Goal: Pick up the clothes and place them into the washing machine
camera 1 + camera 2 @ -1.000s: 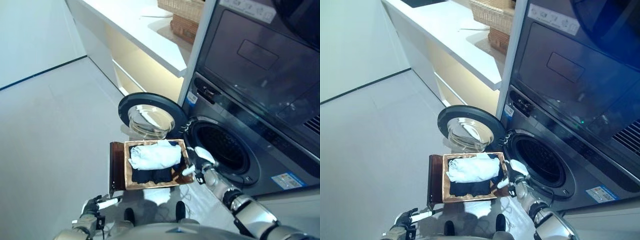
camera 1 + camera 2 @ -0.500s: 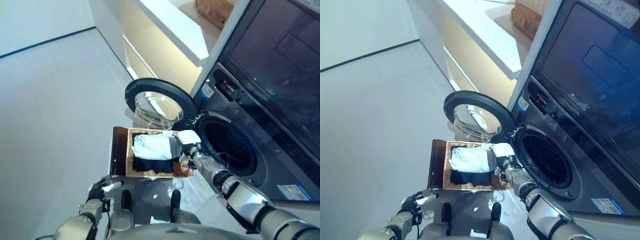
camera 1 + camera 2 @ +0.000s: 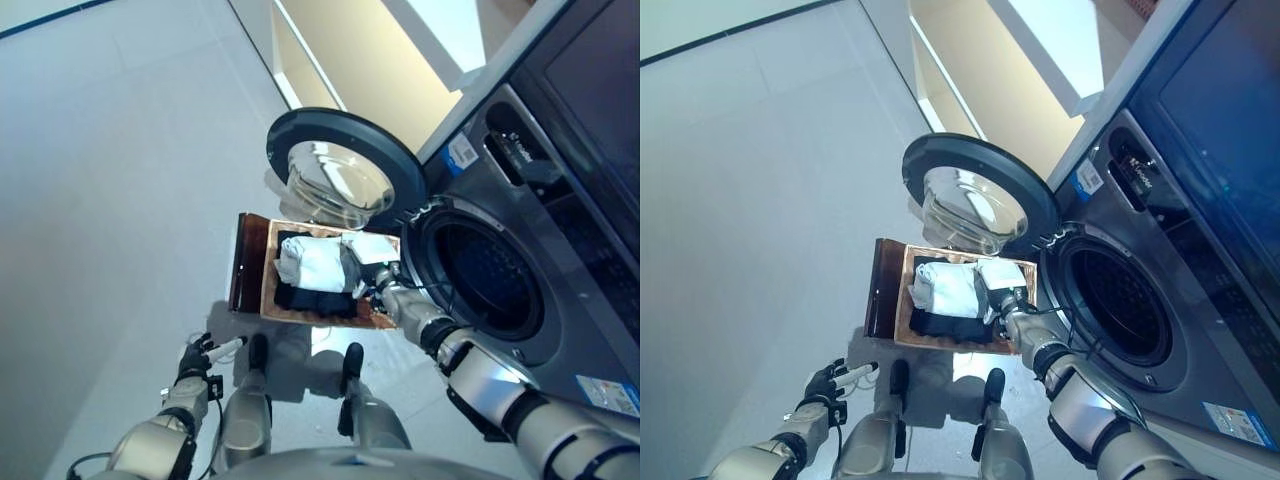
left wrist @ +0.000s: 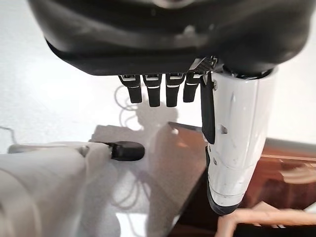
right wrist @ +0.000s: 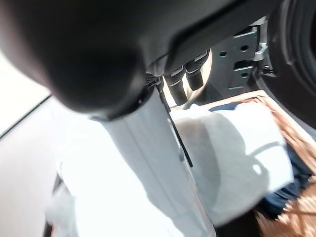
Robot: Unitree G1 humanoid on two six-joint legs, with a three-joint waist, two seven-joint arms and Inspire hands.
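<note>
A white garment (image 3: 312, 262) lies on top of dark clothes (image 3: 315, 300) in a shallow wicker basket (image 3: 269, 288) on a raised board before the washing machine. My right hand (image 3: 368, 262) hovers over the right end of the white garment (image 5: 237, 148), fingers (image 5: 182, 81) relaxed and its white-covered thumb straight; nothing is gripped. Dark blue cloth (image 5: 292, 167) shows under the white one. The washer's drum opening (image 3: 485, 285) gapes just right of the basket, with its round door (image 3: 345, 165) swung wide behind it. Low at the left, my left hand (image 3: 200, 357) hangs idle and empty.
The basket rests on a dark brown board (image 3: 248, 262) that sticks out to its left. A white counter with lit cabinets (image 3: 350, 50) runs along the wall beyond the door. Pale bare floor (image 3: 120, 180) stretches to the left.
The camera has tilted down and closer. My right hand has moved from the basket's right rim to over the right end of the white garment. The left hand stays low.
</note>
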